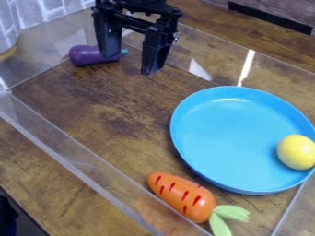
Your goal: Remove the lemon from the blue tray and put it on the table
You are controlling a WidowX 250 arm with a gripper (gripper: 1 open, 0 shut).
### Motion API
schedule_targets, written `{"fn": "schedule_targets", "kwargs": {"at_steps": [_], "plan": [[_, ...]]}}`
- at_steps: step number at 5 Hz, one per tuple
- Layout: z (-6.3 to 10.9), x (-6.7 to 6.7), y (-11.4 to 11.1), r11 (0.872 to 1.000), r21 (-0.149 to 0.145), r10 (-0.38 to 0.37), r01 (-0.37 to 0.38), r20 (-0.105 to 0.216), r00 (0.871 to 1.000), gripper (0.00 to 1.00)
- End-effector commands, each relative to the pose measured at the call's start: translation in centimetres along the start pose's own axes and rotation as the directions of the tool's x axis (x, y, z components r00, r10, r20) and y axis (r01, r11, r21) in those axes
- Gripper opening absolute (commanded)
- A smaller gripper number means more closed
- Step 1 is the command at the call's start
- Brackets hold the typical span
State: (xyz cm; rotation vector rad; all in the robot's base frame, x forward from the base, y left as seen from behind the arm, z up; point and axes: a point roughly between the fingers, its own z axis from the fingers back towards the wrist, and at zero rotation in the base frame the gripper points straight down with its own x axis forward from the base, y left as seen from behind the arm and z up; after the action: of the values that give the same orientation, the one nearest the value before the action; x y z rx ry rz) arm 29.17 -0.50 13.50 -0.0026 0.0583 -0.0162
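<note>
The lemon (296, 151) is a small bright yellow fruit lying at the right edge of the blue tray (222, 138), a large round light-blue plate on the right of the dark wooden table (99, 101). My gripper (133, 51) hangs at the top centre, well to the upper left of the tray and apart from the lemon. Its two black fingers (155, 53) point down and stand open with nothing between them.
A purple eggplant (88, 55) lies just behind and left of the gripper. An orange carrot (185, 197) with green leaves rests near the front edge, below the tray. Clear acrylic walls (62, 147) border the table on the left and front.
</note>
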Motion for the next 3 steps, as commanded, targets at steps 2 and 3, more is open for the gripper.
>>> {"fn": "schedule_targets", "kwargs": {"at_steps": [2,3], "plan": [[-1.4,-0.3,-0.7,1.000,-0.007,-0.022,0.022,-0.028,0.999,1.00],[-2.3,-0.2,-2.3,0.999,-0.013,-0.049,0.049,-0.033,0.998,1.00]]}}
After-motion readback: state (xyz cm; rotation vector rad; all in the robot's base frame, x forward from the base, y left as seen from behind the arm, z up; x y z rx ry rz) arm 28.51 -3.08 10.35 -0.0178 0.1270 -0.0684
